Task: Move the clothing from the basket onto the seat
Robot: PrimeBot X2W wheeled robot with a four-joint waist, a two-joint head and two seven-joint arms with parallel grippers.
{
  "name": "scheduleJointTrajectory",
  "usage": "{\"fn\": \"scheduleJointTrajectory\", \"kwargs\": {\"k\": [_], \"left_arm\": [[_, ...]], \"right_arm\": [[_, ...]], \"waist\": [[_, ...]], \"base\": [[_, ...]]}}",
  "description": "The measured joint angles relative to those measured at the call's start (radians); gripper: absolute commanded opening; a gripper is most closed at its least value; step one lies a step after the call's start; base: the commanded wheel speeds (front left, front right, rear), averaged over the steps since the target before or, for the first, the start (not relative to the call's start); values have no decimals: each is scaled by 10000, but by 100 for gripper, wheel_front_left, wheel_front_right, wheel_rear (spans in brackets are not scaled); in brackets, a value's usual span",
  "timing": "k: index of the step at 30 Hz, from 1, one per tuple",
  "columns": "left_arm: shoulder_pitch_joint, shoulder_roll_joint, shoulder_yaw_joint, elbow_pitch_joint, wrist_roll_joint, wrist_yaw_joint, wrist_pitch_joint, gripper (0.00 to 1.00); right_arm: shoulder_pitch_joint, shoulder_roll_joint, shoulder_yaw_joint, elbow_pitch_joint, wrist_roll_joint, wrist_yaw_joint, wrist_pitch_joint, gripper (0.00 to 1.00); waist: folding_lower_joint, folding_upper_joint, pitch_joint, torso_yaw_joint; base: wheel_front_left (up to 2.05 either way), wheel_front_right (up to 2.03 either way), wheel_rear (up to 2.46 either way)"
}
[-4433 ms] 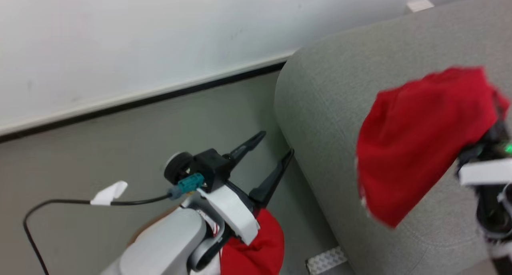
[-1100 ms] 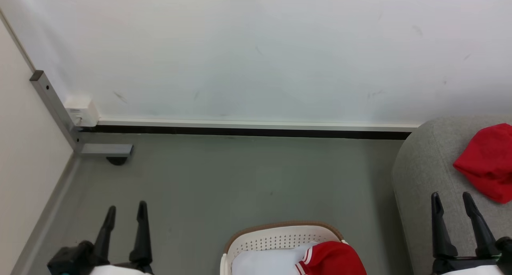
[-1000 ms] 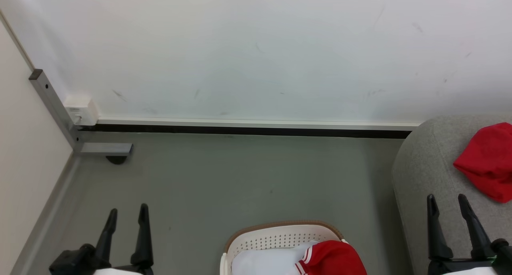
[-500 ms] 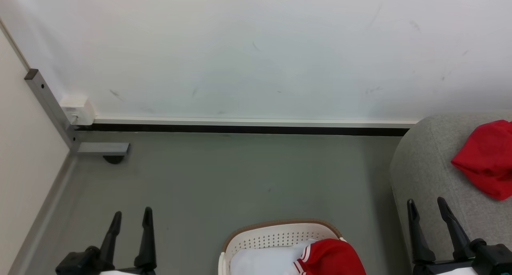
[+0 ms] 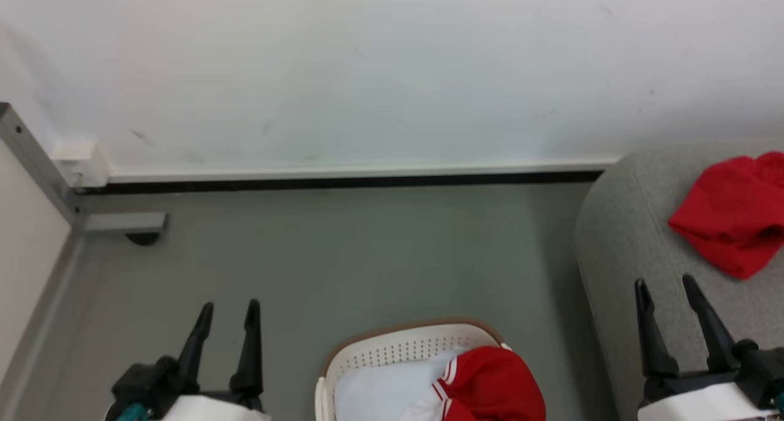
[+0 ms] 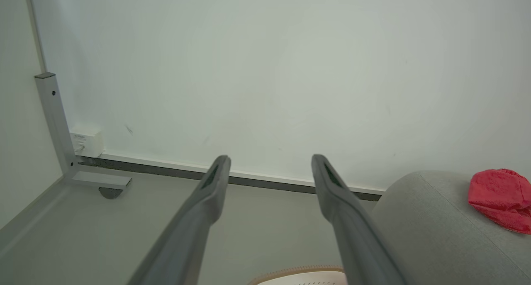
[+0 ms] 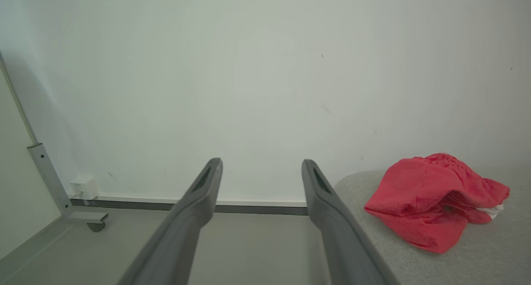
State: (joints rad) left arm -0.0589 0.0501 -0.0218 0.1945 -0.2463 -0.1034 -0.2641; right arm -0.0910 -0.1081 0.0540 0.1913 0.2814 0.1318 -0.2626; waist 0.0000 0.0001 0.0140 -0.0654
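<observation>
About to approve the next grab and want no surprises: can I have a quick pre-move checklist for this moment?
1. Left gripper open and empty: ok.
2. Right gripper open and empty: ok.
3. Striped-trim garment lying on top in the basket: ok.
4. Plain red garment resting on the seat: ok.
5. More clothing hidden lower in the basket: cannot tell.

**A:** quick headcount of the stuff?

**B:** two red garments for sure: a plain red garment [image 5: 726,225] on the one seat [image 5: 612,255], and a striped-trim garment [image 5: 490,381] in the one basket [image 5: 398,349]. The white cloth [image 5: 380,393] might be a third piece or part of that one, can't tell.

**A:** grippers?

**B:** two, left gripper [image 5: 231,303] and right gripper [image 5: 664,279], two fingers each.
</observation>
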Motion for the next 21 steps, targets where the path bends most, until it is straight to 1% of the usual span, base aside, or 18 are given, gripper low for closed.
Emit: {"fn": "scheduleJointTrajectory", "kwargs": {"k": [6,10,12,18,21], "left_arm": [[-1054,-8,-587,336,107,-117,0,100],[-1874,42,-1296,980,324,-196,130,100],[-2307,94,-1699,1275,322,-213,426,100],[-3757,481,-3204,1988,339,-255,1475,100],[-4444,621,-3839,2493,163,-255,2065,100]], "right_arm": [[-881,-100,96,-58,-50,0,0,100],[-1550,-38,-38,-343,-79,0,0,100],[-1867,-19,-140,-533,-90,0,0,100],[-2806,-13,-357,-1034,-251,0,-17,100],[-3302,52,-382,-1275,-263,0,-17,100]], "waist": [[1,0,965,-412],[2,0,1776,-649],[2,0,2202,-766],[3,0,3536,-1124],[4,0,4217,-1320]], "base": [[0,0,0],[0,0,0],[0,0,0],[0,0,0],[0,0,0]]}}
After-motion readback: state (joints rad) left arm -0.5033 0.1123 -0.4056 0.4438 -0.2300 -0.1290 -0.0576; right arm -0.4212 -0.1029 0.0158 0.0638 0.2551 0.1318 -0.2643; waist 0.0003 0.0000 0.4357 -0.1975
